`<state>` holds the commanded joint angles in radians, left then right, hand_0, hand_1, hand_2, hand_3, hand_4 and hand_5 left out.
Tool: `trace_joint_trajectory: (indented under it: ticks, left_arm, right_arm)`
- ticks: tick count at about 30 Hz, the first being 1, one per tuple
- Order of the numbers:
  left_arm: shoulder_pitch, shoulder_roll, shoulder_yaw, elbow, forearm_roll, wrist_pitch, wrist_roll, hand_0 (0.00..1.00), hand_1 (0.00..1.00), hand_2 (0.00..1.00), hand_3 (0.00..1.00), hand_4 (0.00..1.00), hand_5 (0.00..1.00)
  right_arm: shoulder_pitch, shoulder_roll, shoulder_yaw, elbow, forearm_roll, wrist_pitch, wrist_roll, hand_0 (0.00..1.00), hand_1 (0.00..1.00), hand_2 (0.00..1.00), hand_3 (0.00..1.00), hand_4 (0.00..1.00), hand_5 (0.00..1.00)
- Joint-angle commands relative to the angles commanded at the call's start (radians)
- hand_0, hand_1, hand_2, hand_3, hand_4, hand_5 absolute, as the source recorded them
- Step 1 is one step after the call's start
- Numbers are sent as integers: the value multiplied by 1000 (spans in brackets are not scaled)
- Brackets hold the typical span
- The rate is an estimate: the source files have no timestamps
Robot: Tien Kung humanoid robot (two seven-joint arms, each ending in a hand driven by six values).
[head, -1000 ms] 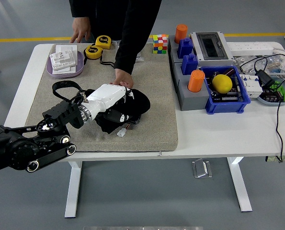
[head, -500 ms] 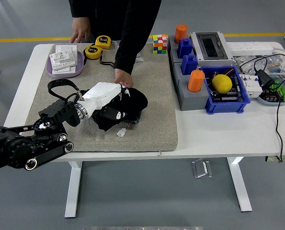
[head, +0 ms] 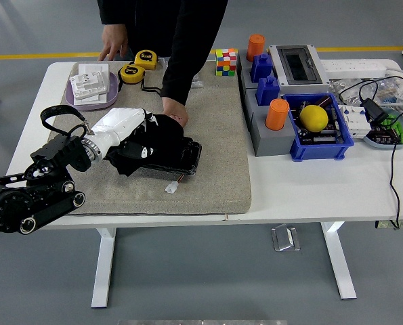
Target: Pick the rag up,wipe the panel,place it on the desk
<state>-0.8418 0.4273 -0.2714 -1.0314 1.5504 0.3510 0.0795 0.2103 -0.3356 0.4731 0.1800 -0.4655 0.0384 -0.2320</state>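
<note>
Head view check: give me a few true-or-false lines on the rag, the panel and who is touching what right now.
1. The left hand presses the black rag on the panel. True.
2. The person's hand rests at the panel's far edge. True.
3. The yellow ball lies on the grey mat. False: it sits in the blue bin.
4. The right hand is wiping too. False: it is not in view.
5. The Rubik's cube sits in the purple tray. False: it stands on the table's far side.
</note>
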Motion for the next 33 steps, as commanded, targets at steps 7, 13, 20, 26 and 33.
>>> trace_joint_trajectory:
  ticks: [7,13,20,26,33]
  left_arm:
    - [22,24,-18,22,0,9,-3,253,191,332,555,703,6]
    - [27,38,-27,29,1,11,-4,253,191,332,555,703,6]
    - [29,52,-39,45,0,16,-4,253,191,333,555,702,5]
    - [38,68,-51,55,3,19,-5,253,174,277,535,700,2]
    - [56,90,-69,71,6,22,-6,252,191,333,555,702,4]
  right_arm:
    - [-4,1,0,0,0,2,-1,783,720,722,668,998,519]
    - [-5,3,0,0,-1,4,-2,784,720,722,669,998,518]
    - [-5,5,-7,0,9,8,0,785,720,722,671,998,516]
    - [-7,4,7,0,-2,11,-4,786,719,722,671,998,515]
    - [-7,5,3,0,7,13,-1,785,720,722,673,998,514]
